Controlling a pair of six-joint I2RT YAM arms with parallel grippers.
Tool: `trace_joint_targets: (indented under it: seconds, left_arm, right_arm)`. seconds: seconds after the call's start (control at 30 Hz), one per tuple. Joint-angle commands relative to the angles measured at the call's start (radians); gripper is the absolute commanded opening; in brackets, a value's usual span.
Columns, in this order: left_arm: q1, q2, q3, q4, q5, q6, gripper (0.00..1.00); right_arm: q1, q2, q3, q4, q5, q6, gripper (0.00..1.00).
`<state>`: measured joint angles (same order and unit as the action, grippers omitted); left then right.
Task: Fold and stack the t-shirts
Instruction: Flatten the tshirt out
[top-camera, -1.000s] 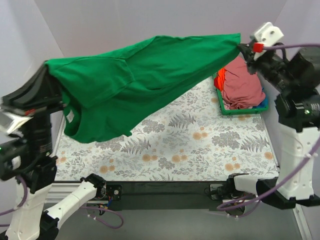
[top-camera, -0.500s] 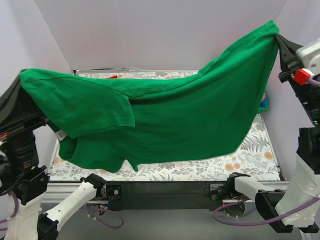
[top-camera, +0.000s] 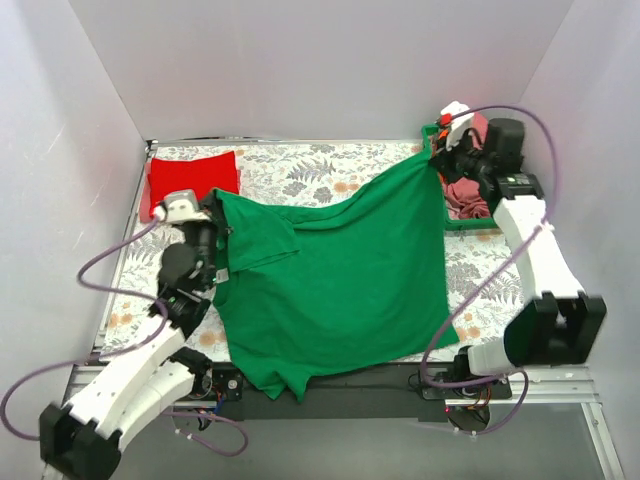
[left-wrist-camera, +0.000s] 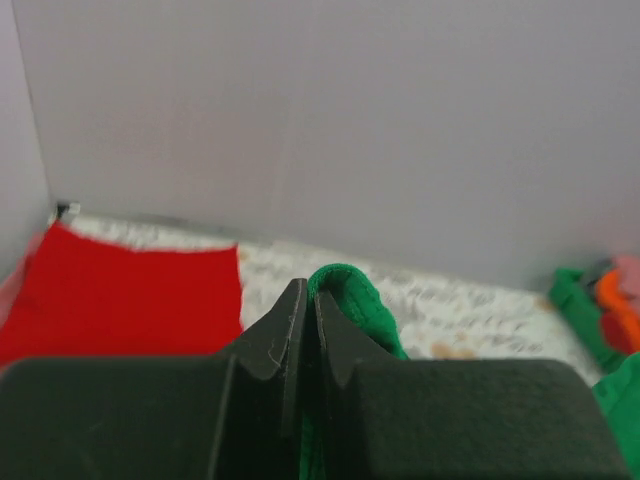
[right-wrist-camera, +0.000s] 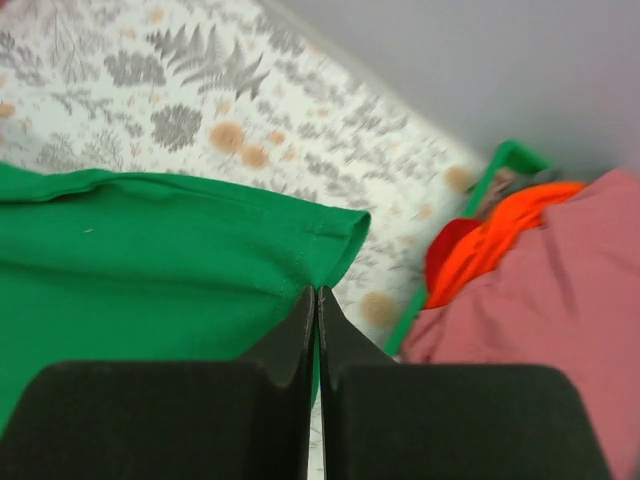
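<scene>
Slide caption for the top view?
Left gripper and right gripper pinch the green t-shirt, spread over the floral table.

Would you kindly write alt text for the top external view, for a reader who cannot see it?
A large green t-shirt hangs spread over a floral table, held along its far edge by the left gripper and right gripper. A folded red t-shirt lies at the far left corner; a green basket holding pink clothing sits at the far right.
</scene>
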<state>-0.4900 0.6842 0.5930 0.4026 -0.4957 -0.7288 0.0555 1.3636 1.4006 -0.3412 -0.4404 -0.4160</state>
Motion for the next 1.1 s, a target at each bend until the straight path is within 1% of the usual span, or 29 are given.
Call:
trace_joint_targets:
  seconds: [0.0, 0.03, 0.07, 0.1, 0.13, 0.2, 0.27, 0.33, 0.4, 0.43, 0.5, 0.73, 0.83, 0.93, 0.97, 1.0, 1.03, 1.07]
  left_arm:
    - [0.082, 0.147, -0.07, 0.167, -0.092, -0.132, 0.0]
    - [0.12, 0.269, -0.061, 0.124, -0.064, -0.197, 0.0]
    - [0.201, 0.329, -0.047, 0.102, -0.025, -0.269, 0.0]
    - [0.237, 0.4, -0.018, 0.084, 0.043, -0.364, 0.0]
    - [0.29, 0.502, 0.003, 0.053, 0.063, -0.406, 0.0]
    - [0.327, 0.599, 0.042, 0.036, 0.106, -0.445, 0.0]
    - [0.362, 0.7, 0.099, 0.024, 0.132, -0.459, 0.0]
    - [0.381, 0.764, 0.158, 0.01, 0.158, -0.457, 0.0]
    - [0.416, 0.849, 0.208, -0.039, 0.184, -0.463, 0.0]
    - [0.425, 0.876, 0.25, -0.071, 0.2, -0.469, 0.0]
    - [0.447, 0.94, 0.28, -0.088, 0.22, -0.475, 0.0]
    - [0.473, 1.026, 0.379, -0.131, 0.241, -0.466, 0.0]
    - [0.484, 1.038, 0.421, -0.157, 0.246, -0.46, 0.04]
    - [0.488, 1.061, 0.461, -0.201, 0.256, -0.462, 0.17]
    - [0.488, 1.078, 0.471, -0.22, 0.259, -0.466, 0.26]
    - [0.517, 1.086, 0.502, -0.24, 0.259, -0.48, 0.43]
    - [0.525, 1.098, 0.517, -0.296, 0.256, -0.489, 0.5]
    - [0.531, 1.115, 0.536, -0.324, 0.252, -0.5, 0.54]
  right_arm:
    - [0.024, 0.117, -0.061, 0.235, -0.038, 0.054, 0.01]
    - [0.032, 0.159, -0.064, 0.284, -0.017, 0.057, 0.01]
    - [0.038, 0.204, -0.052, 0.303, -0.005, 0.062, 0.01]
    - [0.043, 0.294, -0.039, 0.312, 0.005, 0.065, 0.01]
    - [0.046, 0.337, -0.019, 0.32, 0.026, 0.078, 0.01]
    - [0.046, 0.449, 0.041, 0.32, 0.038, 0.091, 0.01]
    - [0.052, 0.501, 0.07, 0.318, 0.063, 0.097, 0.01]
    - [0.063, 0.558, 0.107, 0.32, 0.095, 0.092, 0.01]
    - [0.075, 0.601, 0.141, 0.32, 0.121, 0.088, 0.01]
    - [0.076, 0.614, 0.152, 0.32, 0.133, 0.088, 0.01]
    - [0.083, 0.647, 0.184, 0.32, 0.16, 0.098, 0.01]
    - [0.102, 0.716, 0.28, 0.318, 0.2, 0.109, 0.01]
    - [0.113, 0.749, 0.317, 0.312, 0.21, 0.112, 0.01]
    - [0.124, 0.784, 0.366, 0.303, 0.23, 0.118, 0.01]
    - [0.124, 0.801, 0.386, 0.297, 0.235, 0.12, 0.01]
    - [0.127, 0.808, 0.396, 0.292, 0.249, 0.121, 0.01]
    - [0.129, 0.815, 0.402, 0.289, 0.253, 0.121, 0.01]
    - [0.132, 0.827, 0.409, 0.283, 0.259, 0.121, 0.01]
